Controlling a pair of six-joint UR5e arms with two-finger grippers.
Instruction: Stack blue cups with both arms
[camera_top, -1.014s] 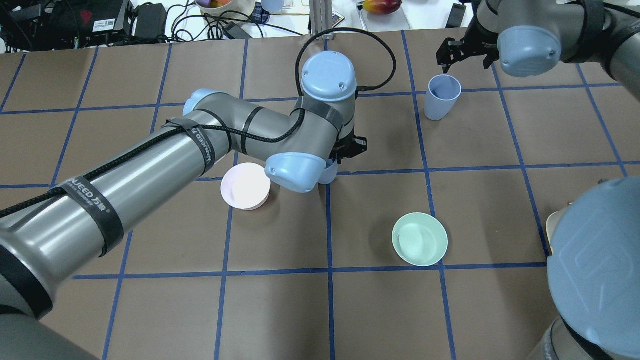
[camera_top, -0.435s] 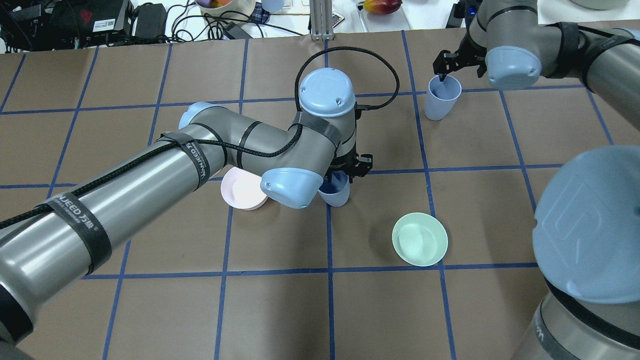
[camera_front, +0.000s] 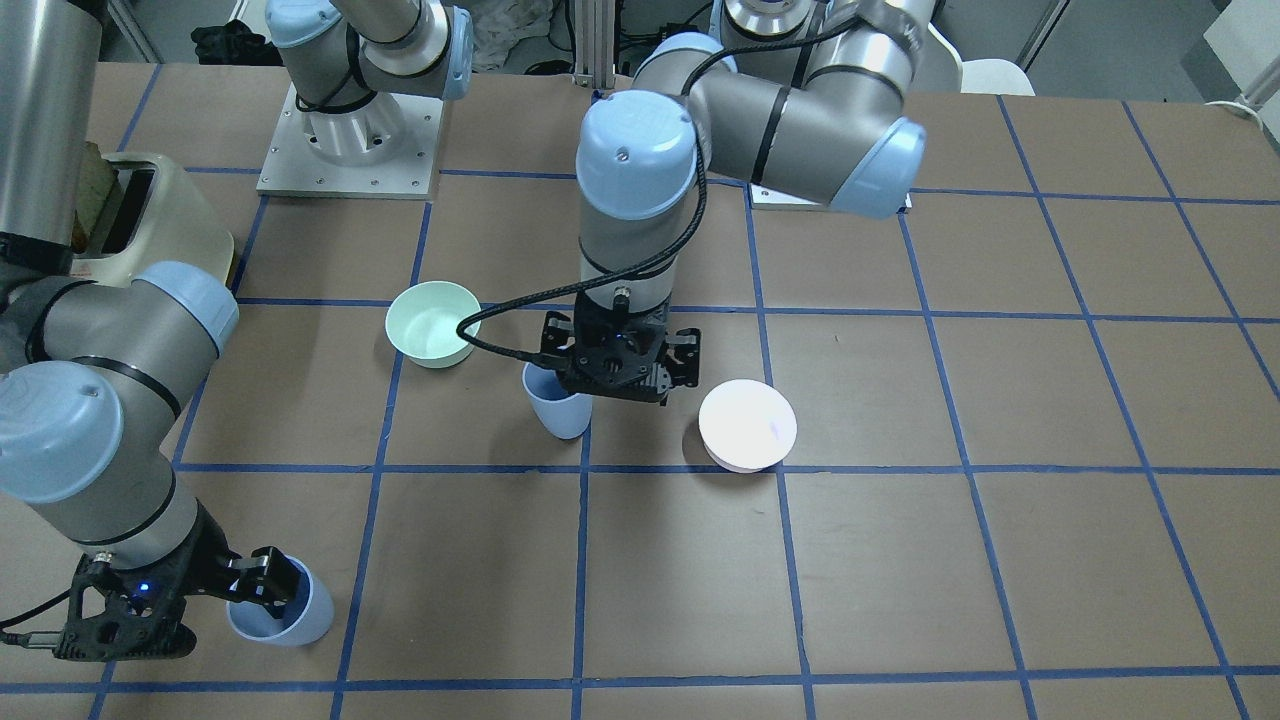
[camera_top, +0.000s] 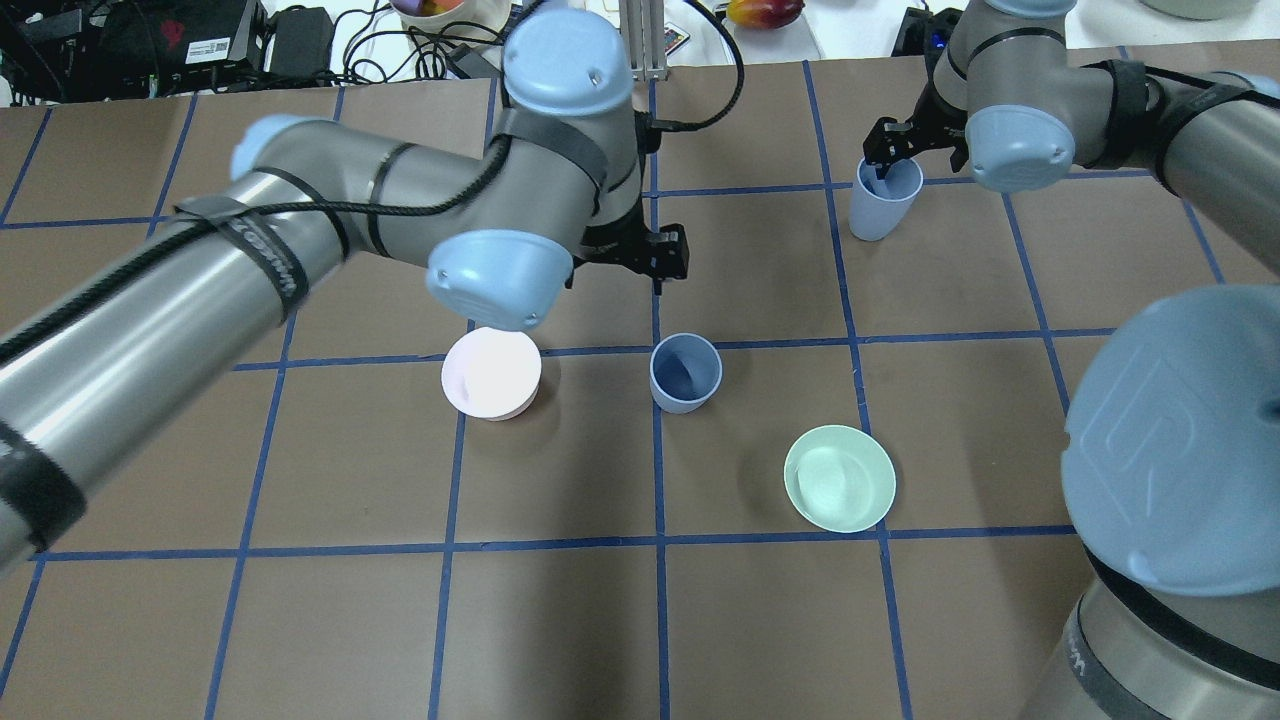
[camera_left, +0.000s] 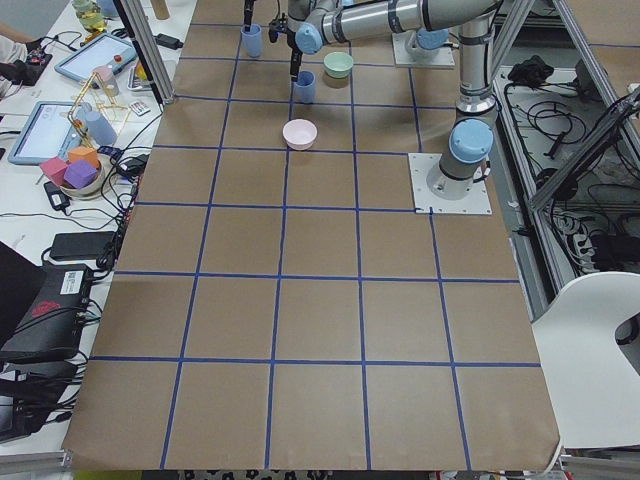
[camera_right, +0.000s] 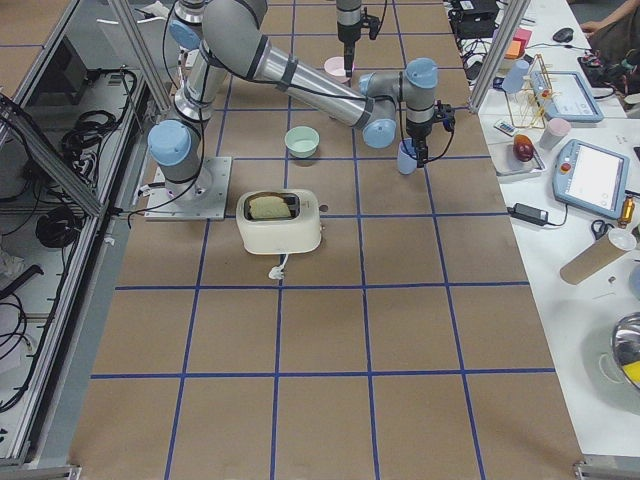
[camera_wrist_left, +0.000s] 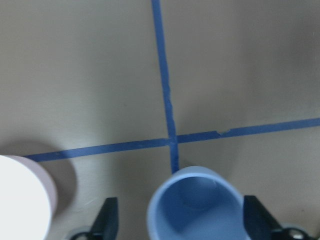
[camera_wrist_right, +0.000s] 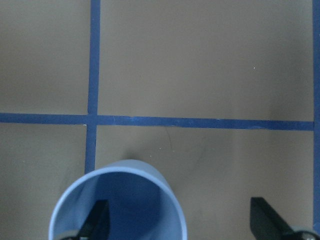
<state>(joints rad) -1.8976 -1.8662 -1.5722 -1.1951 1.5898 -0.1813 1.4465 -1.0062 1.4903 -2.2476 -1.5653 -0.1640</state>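
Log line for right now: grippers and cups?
left gripper open, above middle cup | right gripper open, one finger inside far cup | both upright, apart, unstacked

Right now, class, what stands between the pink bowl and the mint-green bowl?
One upright blue cup stands between the pink bowl and the mint-green bowl, clearest in the overhead view.

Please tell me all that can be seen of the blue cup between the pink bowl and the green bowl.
The pale blue plastic cup is a handleless, tapered tumbler with a lighter rim. It stands upright and empty on the brown table, beside a crossing of blue tape lines, between the pale pink bowl and the mint-green bowl. Nothing seems to touch it; the open left gripper hangs above it.
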